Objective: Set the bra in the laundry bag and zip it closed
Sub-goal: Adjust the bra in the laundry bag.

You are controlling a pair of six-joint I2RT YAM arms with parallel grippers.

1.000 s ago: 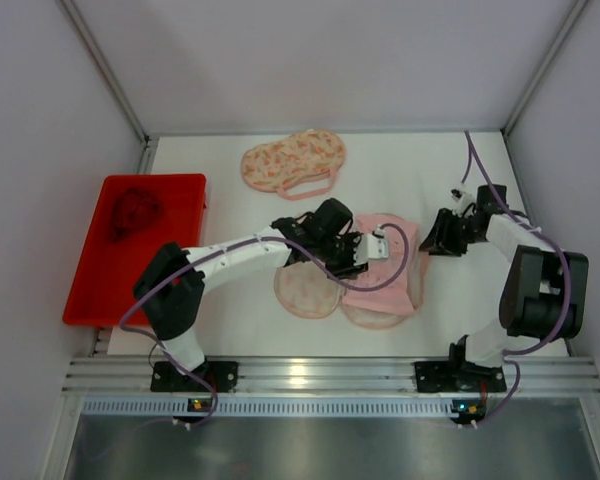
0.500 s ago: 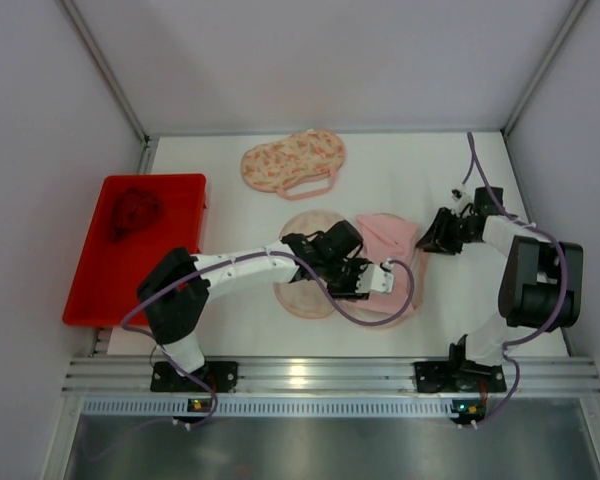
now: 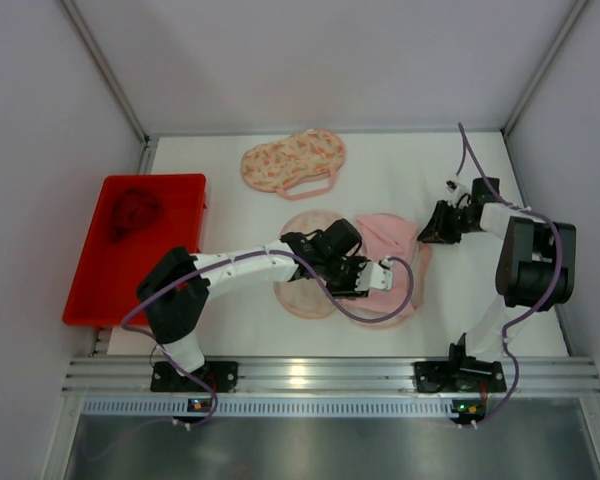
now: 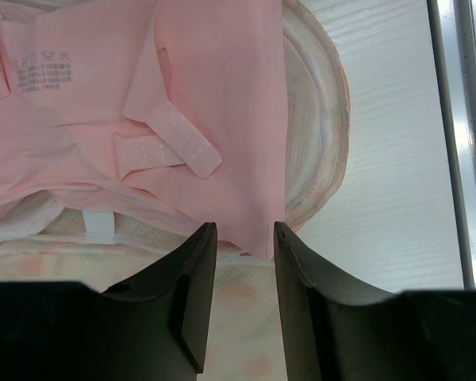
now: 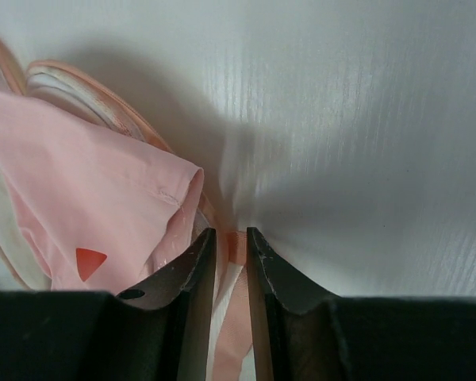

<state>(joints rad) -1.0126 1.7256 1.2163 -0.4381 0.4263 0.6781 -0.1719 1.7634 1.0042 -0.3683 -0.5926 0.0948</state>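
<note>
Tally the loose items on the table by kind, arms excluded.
Pink bra: 1
Open laundry bag under it: 1
Patterned bag at the far side: 1
Red bin: 1
Dark red bundle in the bin: 1
Total: 5

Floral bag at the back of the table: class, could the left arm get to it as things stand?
Probably yes, straight away. The table between it and the floral bag looks bare, and the left gripper is part open over the pink bra and holds nothing.
</note>
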